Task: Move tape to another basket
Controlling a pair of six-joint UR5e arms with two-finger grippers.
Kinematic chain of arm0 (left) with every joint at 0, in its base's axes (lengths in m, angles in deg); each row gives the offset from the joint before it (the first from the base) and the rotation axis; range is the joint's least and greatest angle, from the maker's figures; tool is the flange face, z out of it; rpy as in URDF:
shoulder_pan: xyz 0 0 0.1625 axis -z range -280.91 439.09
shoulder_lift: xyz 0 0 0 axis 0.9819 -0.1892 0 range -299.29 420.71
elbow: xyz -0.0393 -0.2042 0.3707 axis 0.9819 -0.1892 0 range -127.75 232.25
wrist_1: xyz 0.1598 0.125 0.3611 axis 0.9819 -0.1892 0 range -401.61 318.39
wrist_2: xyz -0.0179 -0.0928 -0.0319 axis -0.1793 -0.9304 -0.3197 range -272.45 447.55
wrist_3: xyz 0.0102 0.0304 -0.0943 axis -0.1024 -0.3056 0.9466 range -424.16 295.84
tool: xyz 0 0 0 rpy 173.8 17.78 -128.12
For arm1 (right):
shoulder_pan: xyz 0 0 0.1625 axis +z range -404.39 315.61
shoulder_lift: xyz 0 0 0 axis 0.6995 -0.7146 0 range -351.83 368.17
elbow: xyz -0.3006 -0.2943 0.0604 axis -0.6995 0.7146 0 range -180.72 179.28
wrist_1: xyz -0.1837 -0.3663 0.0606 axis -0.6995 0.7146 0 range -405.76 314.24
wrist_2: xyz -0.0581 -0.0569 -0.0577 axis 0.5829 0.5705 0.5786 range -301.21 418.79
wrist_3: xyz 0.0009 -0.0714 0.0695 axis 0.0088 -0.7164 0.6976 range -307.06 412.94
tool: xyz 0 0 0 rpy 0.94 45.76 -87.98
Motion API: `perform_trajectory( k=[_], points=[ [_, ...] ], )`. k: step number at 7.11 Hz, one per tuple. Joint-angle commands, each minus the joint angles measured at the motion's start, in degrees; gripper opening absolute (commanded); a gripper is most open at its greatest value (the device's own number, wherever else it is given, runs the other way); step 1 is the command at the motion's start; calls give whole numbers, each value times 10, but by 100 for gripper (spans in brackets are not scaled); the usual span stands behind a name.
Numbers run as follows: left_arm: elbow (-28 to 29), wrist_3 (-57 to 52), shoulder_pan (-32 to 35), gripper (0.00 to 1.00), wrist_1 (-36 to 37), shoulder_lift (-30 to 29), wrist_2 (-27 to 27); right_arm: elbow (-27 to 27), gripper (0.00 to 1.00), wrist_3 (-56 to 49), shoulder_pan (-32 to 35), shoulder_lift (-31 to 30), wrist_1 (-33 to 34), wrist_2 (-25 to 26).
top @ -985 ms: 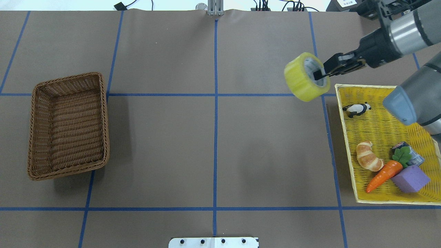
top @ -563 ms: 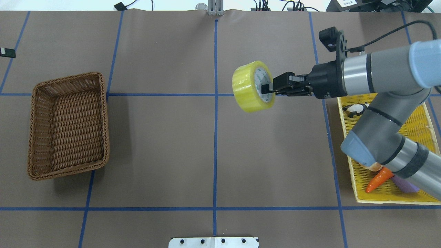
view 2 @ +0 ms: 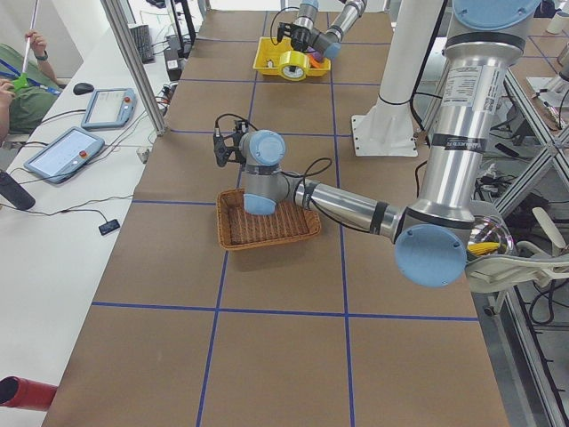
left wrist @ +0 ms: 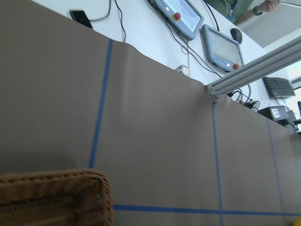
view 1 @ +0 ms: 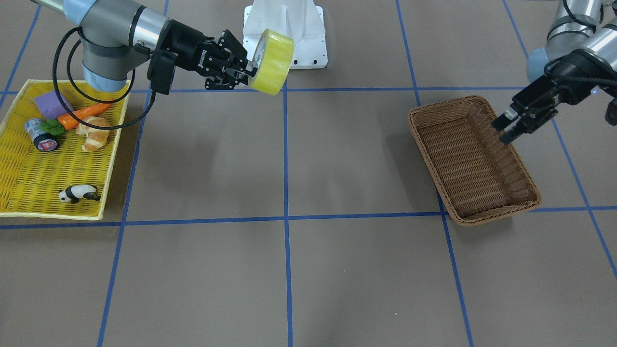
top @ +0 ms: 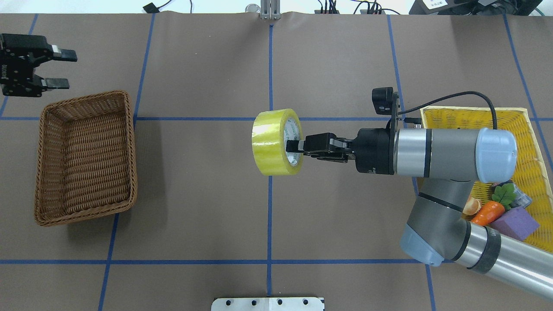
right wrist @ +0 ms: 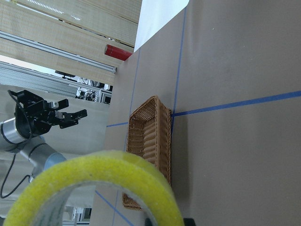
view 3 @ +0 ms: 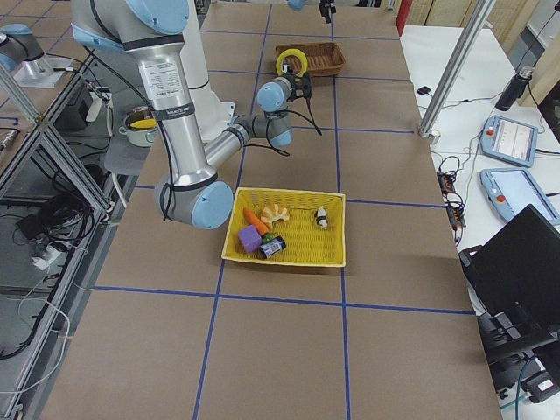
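Observation:
The yellow-green tape (top: 271, 149) hangs in the air over the table's centre line, standing on edge. My right gripper (top: 294, 146) is shut on its wall, one finger inside the whitish core. The tape also shows in the front view (view 1: 274, 60) and fills the bottom of the right wrist view (right wrist: 103, 181). The brown wicker basket (top: 86, 160) stands empty at the far left, well apart from the tape. My left gripper (top: 61, 69) is open and empty, just behind the basket's far left corner. The front view shows it (view 1: 503, 131) hovering at the basket's rim (view 1: 511, 164).
A flat yellow woven tray (top: 449, 119) lies at the right under my right arm. It holds a toy panda (view 1: 77, 193), a croissant (view 1: 94, 135), a carrot (top: 486, 212), a purple block (top: 514, 222) and a small dark roll (view 1: 42, 137).
My right arm has carried the tape leftward and nearer, from beside the yellow tray to the table's centre line. My left gripper has come into view at the far left, open.

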Motion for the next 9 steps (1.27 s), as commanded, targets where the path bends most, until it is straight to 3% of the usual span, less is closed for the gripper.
perform_trajectory(
  k=[1, 2, 4, 5, 9],
  points=[
    [-1, 251, -70, 98, -73, -92, 18, 3, 0, 13, -21, 1, -41, 10],
    [-6, 254, -98, 98, -94, -107, 44, 2, 0, 13, -23, 1, -45, 11],
    [-18, 257, -211, 98, -161, -108, 185, 2, 0, 12, -28, 9, -45, 11],
    [-34, 260, -247, 98, -163, -116, 225, 2, 0, 12, -28, 10, -45, 11],
    [-41, 295, -278, 98, -158, -144, 229, 3, 0, 13, -28, 18, -45, 11]
  ],
)
